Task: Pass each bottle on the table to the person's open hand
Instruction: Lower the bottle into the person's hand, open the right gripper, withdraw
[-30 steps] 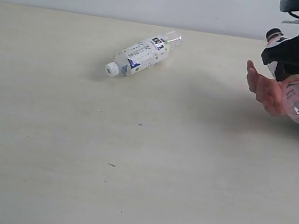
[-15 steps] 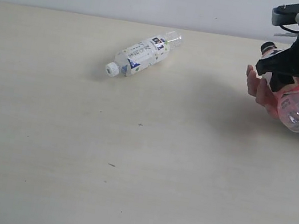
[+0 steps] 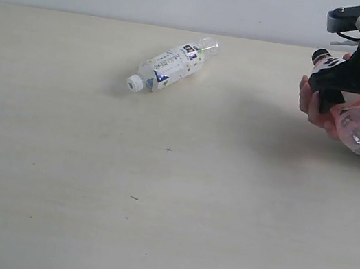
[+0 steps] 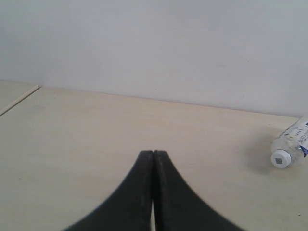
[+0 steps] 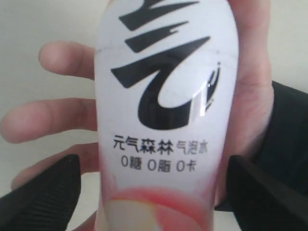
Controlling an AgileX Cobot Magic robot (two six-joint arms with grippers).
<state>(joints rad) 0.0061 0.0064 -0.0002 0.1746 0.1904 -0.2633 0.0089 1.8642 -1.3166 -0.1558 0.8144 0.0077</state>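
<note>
We see the pink-peach bottle (image 3: 357,120) lying in the person's open hand (image 3: 314,102) at the far right of the table (image 3: 153,206). The fingers curl under it and its black cap points toward the wall. The right gripper (image 3: 338,89) straddles the bottle with its jaws spread. In the right wrist view a strip of bare space shows beside one finger, so we read it as released, not clamping. The left gripper (image 4: 153,192) is clenched on nothing, well above bare table.

The white-and-navy bottle (image 3: 171,65) lies on its side, slantwise, well apart from the hand, with its white cap toward the near left. We judge it light, since the clear base looks empty or nearly so. Its thin walls would likely dent under a hard squeeze, and the glossy label looks slick. Being round, it may roll if nudged.

We would take it across the labelled middle, with the jaws square to its long axis and the wrist turned to match the slant. We would avoid the tapered neck and the cap.
</note>
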